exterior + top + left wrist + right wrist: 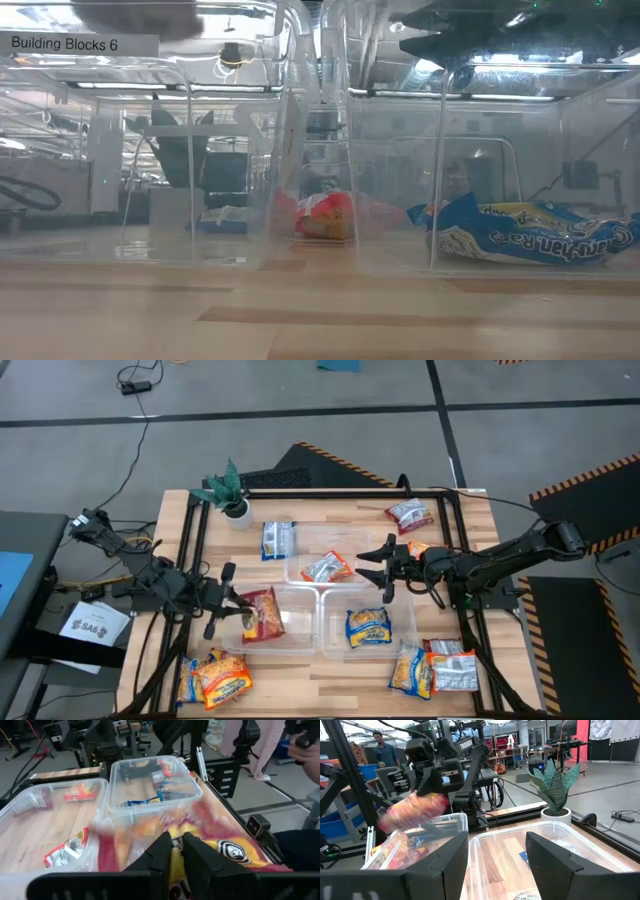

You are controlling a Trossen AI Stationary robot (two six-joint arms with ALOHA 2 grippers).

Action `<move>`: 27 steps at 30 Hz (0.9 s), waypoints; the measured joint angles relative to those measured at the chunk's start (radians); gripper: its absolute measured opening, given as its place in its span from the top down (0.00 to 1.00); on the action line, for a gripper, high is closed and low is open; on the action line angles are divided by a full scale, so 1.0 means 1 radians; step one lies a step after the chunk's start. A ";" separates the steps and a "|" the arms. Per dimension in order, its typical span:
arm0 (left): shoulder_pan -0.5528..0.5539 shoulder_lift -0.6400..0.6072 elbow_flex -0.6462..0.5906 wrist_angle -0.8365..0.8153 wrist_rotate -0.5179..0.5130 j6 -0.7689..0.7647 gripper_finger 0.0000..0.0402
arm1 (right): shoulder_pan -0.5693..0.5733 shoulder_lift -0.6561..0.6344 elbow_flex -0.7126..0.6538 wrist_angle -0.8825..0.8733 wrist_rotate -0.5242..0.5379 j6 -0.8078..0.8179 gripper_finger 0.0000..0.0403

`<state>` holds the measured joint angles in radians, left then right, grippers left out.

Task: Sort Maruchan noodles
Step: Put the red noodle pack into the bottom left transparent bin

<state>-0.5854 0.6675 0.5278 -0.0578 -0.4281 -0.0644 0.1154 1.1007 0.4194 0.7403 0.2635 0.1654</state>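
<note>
My left gripper (238, 607) is shut on a red-and-yellow noodle packet (263, 615) above the near left clear tub (290, 643). My right gripper (384, 567) hangs open over the gap between the far tub (296, 572) and the near right tub (408, 632), touching nothing. A red-and-white packet (327, 567) lies flat in the far tub and a yellow-and-blue one (368, 627) lies in the near right tub. Loose packets lie on the table: blue-white (278, 538), red-silver (410, 514), orange (216, 678), orange (411, 669) and silvery (456, 670). My left gripper (175, 840) pinches the red-and-yellow packet between its two fingers at one end (176, 831). The fingers reach in roughly level from the table's left. The packet (412, 808) is lifted clear above the tub's rim and sticks out beyond the fingertips.
A potted plant (230, 495) stands at the table's far left corner. A black frame (440, 495) runs round the table's edges. An orange packet (418, 547) lies under the right arm. Bare wood shows along the near edge between the packet heaps. A person (379, 747) stands in the room beyond.
</note>
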 joint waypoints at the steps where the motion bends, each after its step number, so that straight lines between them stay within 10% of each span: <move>1: 0.000 0.000 0.000 0.000 -0.001 0.000 0.89 | 0.000 0.000 0.000 0.000 0.000 0.000 0.46; 16: 0.003 0.000 0.000 0.073 -0.039 0.068 0.66 | 0.000 0.000 0.000 0.011 0.010 0.006 0.46; 27: 0.008 -0.007 -0.013 0.132 -0.638 0.150 0.66 | 0.000 -0.003 0.000 0.068 0.335 0.021 0.46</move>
<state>-0.5776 0.6603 0.5146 0.0738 -1.0665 0.0855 0.1154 1.0973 0.4194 0.8082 0.5985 0.1867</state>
